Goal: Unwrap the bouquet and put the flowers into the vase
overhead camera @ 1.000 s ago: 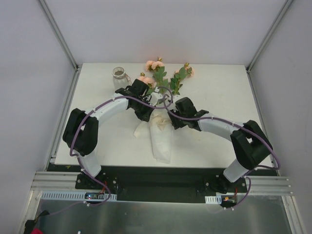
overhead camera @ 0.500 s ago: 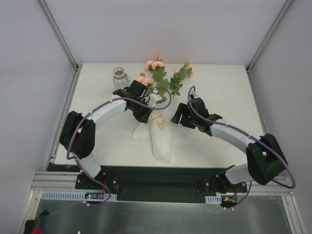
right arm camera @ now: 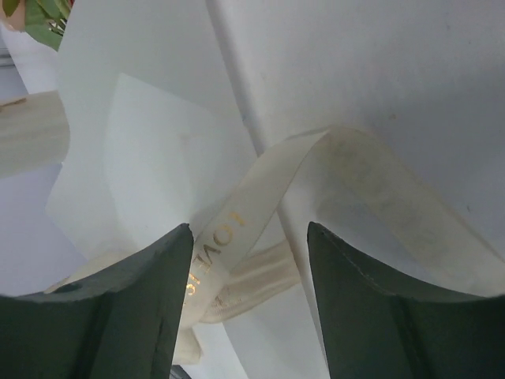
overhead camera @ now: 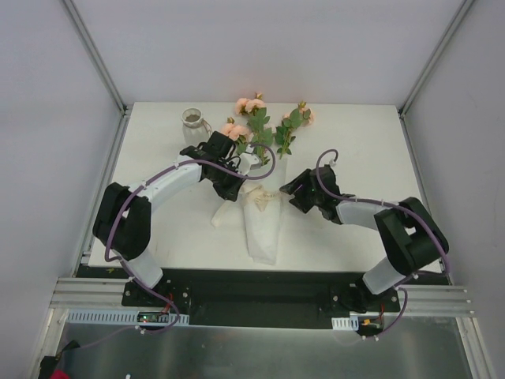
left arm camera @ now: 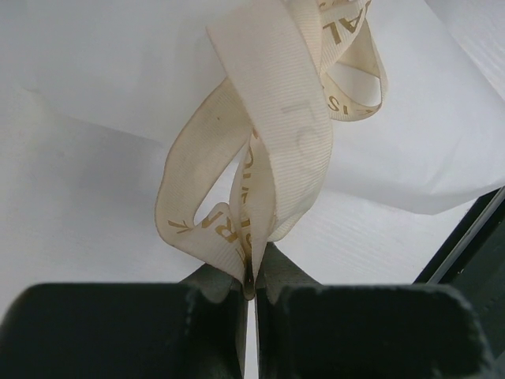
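Currently: left claw (left arm camera: 251,290) pinched shut on cream ribbon (left arm camera: 276,134); right claw (right arm camera: 248,233) spread open (ribbon loop between its fingers, ungripped); bouquet (overhead camera: 262,223) flat on desk (overhead camera: 355,134).

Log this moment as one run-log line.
stage: untying | left gripper: shut on ribbon | right gripper: open, ribbon between jaws | flowers: in paper cone | vase: no flowers

White table (overhead camera: 355,138), the paper-wrapped bouquet (overhead camera: 262,227) flat at its middle, the vase (overhead camera: 192,120) upright toward the far left.
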Action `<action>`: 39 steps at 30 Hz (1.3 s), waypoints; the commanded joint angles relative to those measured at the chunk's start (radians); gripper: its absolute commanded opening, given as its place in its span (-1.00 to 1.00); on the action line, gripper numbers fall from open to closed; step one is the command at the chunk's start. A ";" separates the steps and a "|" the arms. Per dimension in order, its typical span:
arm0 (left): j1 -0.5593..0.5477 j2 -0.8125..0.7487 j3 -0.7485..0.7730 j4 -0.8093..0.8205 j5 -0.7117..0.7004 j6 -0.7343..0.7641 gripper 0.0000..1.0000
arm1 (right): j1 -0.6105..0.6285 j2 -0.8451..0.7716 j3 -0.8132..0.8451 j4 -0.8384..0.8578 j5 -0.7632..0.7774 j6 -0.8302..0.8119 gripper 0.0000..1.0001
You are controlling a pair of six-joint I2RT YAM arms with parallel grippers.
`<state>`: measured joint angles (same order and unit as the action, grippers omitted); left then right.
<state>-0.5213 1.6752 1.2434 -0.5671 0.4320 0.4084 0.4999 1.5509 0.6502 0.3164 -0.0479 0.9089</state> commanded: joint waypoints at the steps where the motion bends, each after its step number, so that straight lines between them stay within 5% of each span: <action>1: 0.014 -0.042 -0.009 -0.017 0.001 0.018 -1.00 | 0.000 0.072 0.009 0.217 -0.061 0.139 0.22; 4: 0.014 -0.039 -0.007 -0.019 0.001 0.017 -1.00 | 0.002 0.097 0.012 0.262 -0.069 0.165 -0.03; 8: 0.018 -0.049 -0.012 -0.019 -0.013 0.015 -1.00 | -0.004 0.080 0.003 0.271 -0.061 0.150 -0.71; 11: 0.046 -0.074 -0.004 -0.036 -0.022 -0.002 -1.00 | -0.038 -0.004 -0.018 0.219 -0.049 0.108 -0.98; 21: 0.339 -0.235 -0.056 -0.091 -0.098 -0.020 -1.00 | -0.227 -0.350 0.092 -0.312 0.022 -0.264 -0.98; 27: 0.448 -0.282 -0.143 -0.091 -0.134 -0.017 -1.00 | -0.259 -0.358 0.101 -0.416 -0.020 -0.352 -0.58; 31: 0.452 -0.289 -0.156 -0.089 -0.141 -0.028 -1.00 | -0.245 -0.328 0.105 -0.450 -0.082 -0.390 0.14; 39: 0.515 -0.290 -0.111 -0.091 -0.222 -0.052 -1.00 | -0.259 -0.390 0.135 -0.522 0.020 -0.470 0.08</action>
<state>-0.0505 1.4078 1.0882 -0.6418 0.2729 0.3790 0.2577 1.2091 0.7296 -0.1398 -0.0837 0.5186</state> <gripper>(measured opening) 0.004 0.561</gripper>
